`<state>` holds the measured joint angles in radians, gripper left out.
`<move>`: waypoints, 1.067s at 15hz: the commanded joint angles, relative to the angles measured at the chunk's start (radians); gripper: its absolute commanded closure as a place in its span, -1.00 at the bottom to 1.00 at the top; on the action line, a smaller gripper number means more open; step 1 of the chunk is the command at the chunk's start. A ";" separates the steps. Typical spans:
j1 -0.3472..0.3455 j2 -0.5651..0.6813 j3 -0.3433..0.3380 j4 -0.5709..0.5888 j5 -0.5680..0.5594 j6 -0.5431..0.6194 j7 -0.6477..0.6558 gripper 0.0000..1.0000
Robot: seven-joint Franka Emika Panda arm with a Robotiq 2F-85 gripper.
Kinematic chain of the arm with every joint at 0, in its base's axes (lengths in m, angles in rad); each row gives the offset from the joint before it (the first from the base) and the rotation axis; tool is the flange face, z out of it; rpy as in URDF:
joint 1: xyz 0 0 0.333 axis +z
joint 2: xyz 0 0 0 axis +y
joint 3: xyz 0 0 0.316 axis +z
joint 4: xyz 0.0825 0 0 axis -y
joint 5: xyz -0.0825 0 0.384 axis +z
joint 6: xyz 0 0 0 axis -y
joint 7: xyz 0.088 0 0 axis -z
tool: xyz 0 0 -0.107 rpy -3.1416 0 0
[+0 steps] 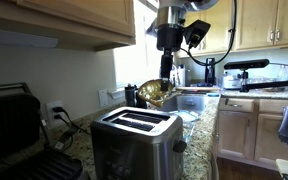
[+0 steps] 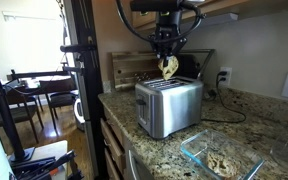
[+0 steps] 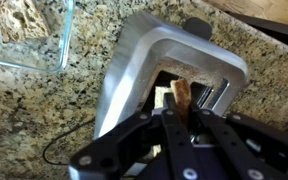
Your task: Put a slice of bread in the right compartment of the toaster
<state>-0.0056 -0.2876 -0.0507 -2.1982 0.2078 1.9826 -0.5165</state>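
The toaster (image 1: 136,140) is a brushed steel box with a steel top and two slots, on the granite counter; it shows in both exterior views (image 2: 169,105) and from above in the wrist view (image 3: 169,60). My gripper (image 2: 169,62) hangs just above its top, shut on the slice of bread (image 2: 170,68), a golden-brown piece held upright. In an exterior view the bread (image 1: 154,93) hangs above the toaster's far end. In the wrist view the bread (image 3: 182,95) sits between the fingers (image 3: 182,115), over a slot. Which slot it is over is hard to tell.
A glass dish (image 2: 216,157) holding more bread stands on the counter near the toaster; it also shows in the wrist view (image 3: 29,35). A large black contact grill (image 1: 19,135) stands beside the toaster. Upper cabinets (image 1: 64,20) hang overhead. The toaster's cord (image 2: 224,115) trails to a wall socket.
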 commanded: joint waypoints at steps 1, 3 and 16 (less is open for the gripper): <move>0.053 -0.147 0.039 -0.137 0.017 0.043 0.107 0.87; 0.081 -0.191 0.072 -0.176 0.022 0.050 0.177 0.87; 0.130 -0.288 0.135 -0.255 0.007 0.084 0.422 0.88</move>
<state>0.1183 -0.5258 0.0863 -2.4095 0.2155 2.0342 -0.1402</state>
